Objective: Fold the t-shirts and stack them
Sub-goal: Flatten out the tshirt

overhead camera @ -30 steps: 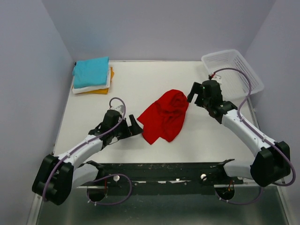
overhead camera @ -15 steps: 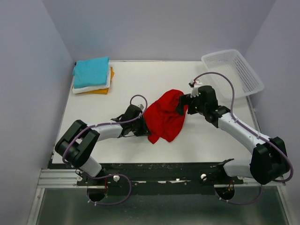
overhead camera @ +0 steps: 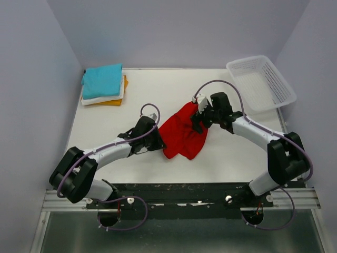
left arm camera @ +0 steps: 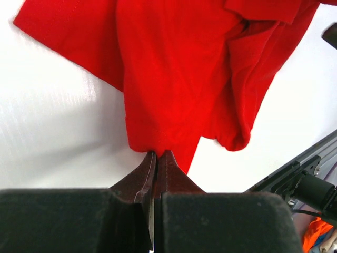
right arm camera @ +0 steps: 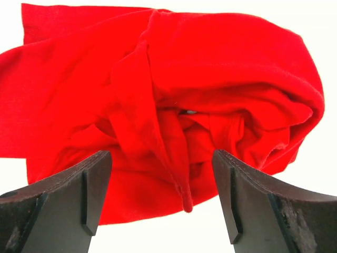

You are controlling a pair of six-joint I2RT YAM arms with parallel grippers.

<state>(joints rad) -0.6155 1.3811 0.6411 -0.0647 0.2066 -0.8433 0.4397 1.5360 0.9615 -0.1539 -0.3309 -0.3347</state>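
Left claw (left arm camera: 158,156) pinches the crumpled bright red cloth t-shirt (overhead camera: 181,136) by its hem, probably to spread it. Right claw (right arm camera: 160,161) gapes over the bunched side.

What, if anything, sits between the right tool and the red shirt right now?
Nothing visible does. The right tool is open, with the crumpled red shirt directly ahead of its fingers. The left tool is shut on the shirt's hem.
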